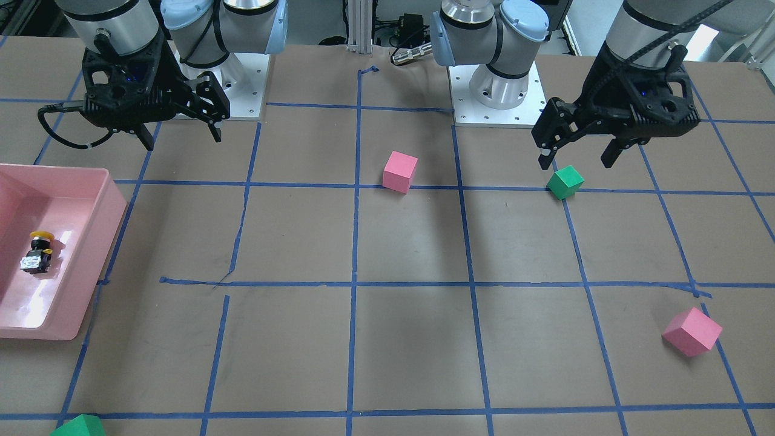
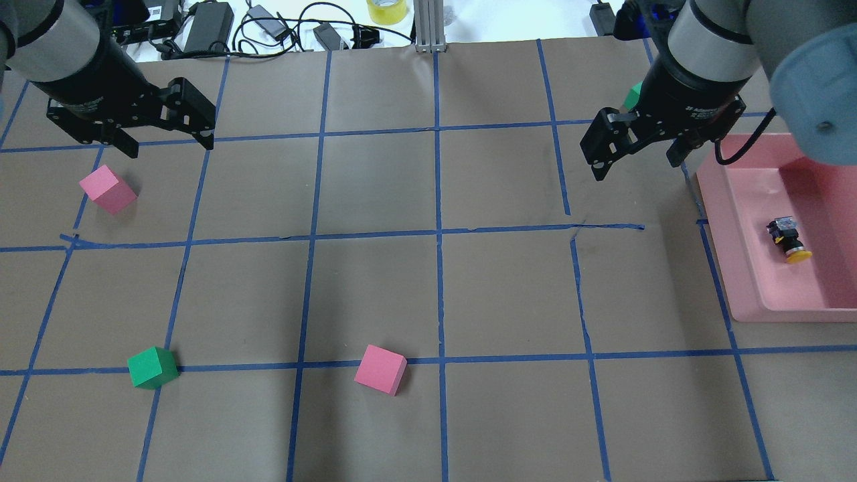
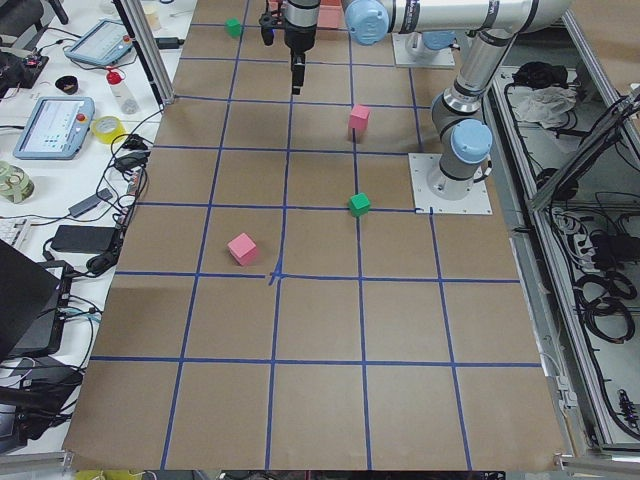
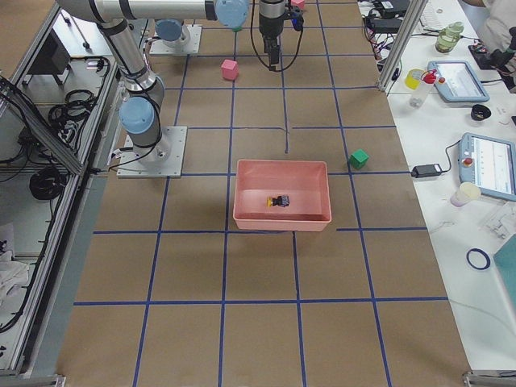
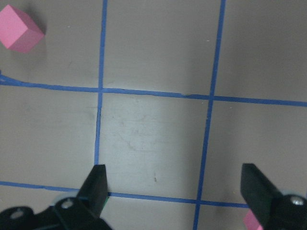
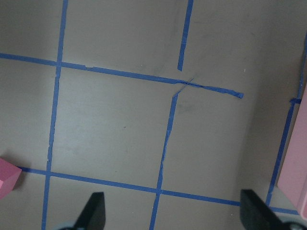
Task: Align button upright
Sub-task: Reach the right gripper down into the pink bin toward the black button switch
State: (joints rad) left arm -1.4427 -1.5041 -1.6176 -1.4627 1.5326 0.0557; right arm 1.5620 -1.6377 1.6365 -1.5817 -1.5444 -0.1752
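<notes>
While left gripper [image 2: 169,144] and right gripper [image 2: 635,167] gape empty, button [image 2: 787,241] lies toppled

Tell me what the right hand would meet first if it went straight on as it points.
Probably the bare table, beside a blue tape line: the right hand points down, open, and its wrist view shows only paper and tape ahead. The pink tray lies to one side.

Wide-apart jaws over blue-taped table [image 6: 115,129]; pink corner [image 6: 7,179] at one edge, perhaps a cube.

two pink cubes [image 2: 380,369], two green cubes [image 2: 152,367], one tray [image 2: 736,254], one button [image 2: 788,241]
</notes>
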